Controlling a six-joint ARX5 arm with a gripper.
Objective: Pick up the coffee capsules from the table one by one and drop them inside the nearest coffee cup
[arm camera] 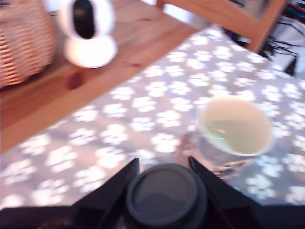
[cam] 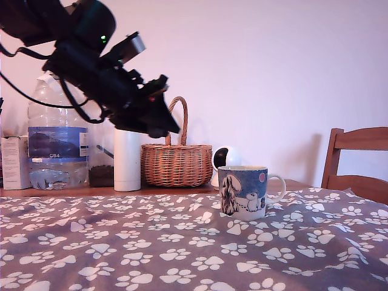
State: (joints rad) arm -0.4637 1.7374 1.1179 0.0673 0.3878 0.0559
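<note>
In the exterior view my gripper [cam: 165, 124] hangs high above the table [cam: 121, 242], up and to the left of the coffee cup [cam: 244, 192]. The blue cup with white handle stands upright on the paw-print cloth. The wrist view has my gripper [arm camera: 164, 177] shut on a dark round coffee capsule [arm camera: 165, 194], which sits between the two black fingers [arm camera: 114, 183]. The cup [arm camera: 235, 125] shows its pale inside from above, a little ahead of the capsule and off to one side. I see no other capsules on the cloth.
A wicker basket [cam: 176, 159], a tall white bottle [cam: 127, 160], a large water bottle [cam: 57, 142] and a small white camera [cam: 222, 162] stand along the back of the table. A wooden chair [cam: 357, 160] is at the exterior view's right.
</note>
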